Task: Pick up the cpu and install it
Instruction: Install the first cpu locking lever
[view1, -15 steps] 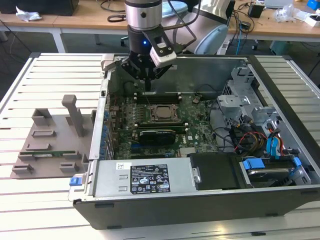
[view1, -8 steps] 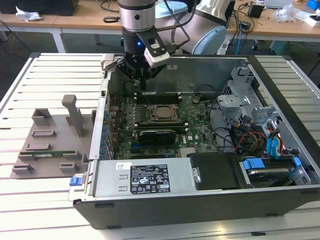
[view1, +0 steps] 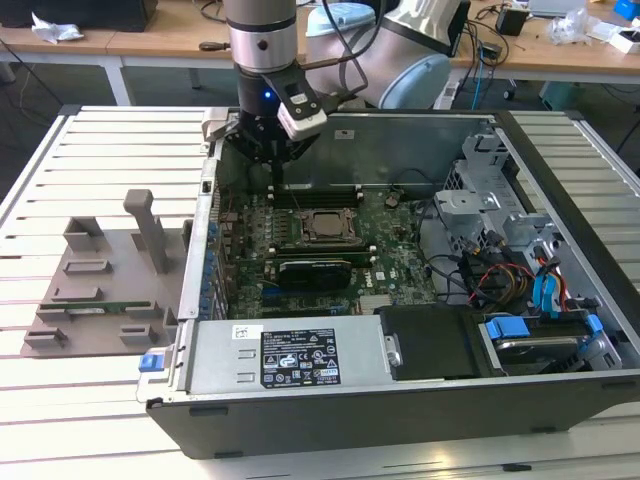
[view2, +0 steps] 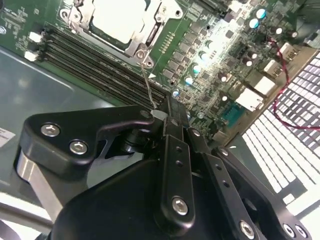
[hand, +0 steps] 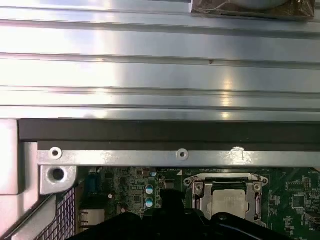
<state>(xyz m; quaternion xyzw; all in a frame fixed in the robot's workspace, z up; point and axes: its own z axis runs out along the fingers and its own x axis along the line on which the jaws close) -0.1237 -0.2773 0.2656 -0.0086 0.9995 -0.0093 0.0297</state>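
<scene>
1. The cpu (view2: 122, 20) already sits inside the metal socket frame (view2: 147, 37) on the motherboard (view2: 220, 60), its silvery top showing in both wrist views (hand: 231, 201).
2. A thin wire lever (view2: 146, 82) rises from the frame's corner toward the gripper (view2: 165, 117).
3. The gripper hangs just above the board at the socket's edge; its fingers look pressed together with nothing held, though the lever tip may lie against them, which is hard to tell.
4. In the exterior view the gripper (view1: 272, 160) stands inside the open computer case (view1: 400, 390).
5. Risk: if the lever slips off the fingers, it could spring back and leave the frame unlatched.
</scene>
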